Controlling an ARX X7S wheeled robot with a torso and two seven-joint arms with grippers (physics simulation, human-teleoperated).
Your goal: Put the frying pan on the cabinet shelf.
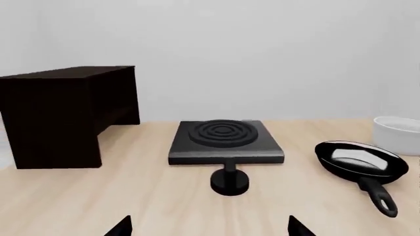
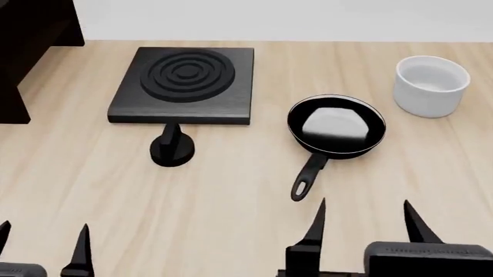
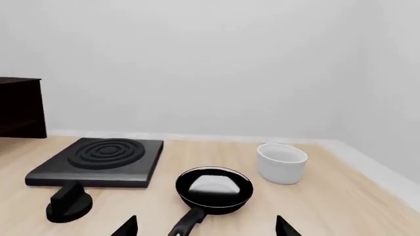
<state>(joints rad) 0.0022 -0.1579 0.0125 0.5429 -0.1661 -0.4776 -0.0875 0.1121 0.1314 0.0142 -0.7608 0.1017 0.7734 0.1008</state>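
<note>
- The tall dark brown wooden cabinet (image 1: 62, 115) stands at the far left of the light wooden surface (image 2: 231, 231), well apart from the pan.
- The small round black frying pan (image 2: 336, 124) with a pale item inside lies between the square black stove plate (image 2: 185, 83) and the white cylindrical cup (image 2: 430, 85), its long handle pointing towards the robot.
- The right gripper (image 2: 362, 222) hangs just short of that handle, jaws wide and empty; in my judgement it should approach along the handle and close around it.
- The left gripper (image 2: 43, 242) holds nothing either, jaws parted.

Looks like a bare-bones simulated kitchen setup: light wooden desk (image 2: 231, 231) with a black stove plate (image 2: 185, 83) upper left, a frying pan (image 2: 336, 124) and white cup (image 2: 430, 85), plain white walls behind.
</note>
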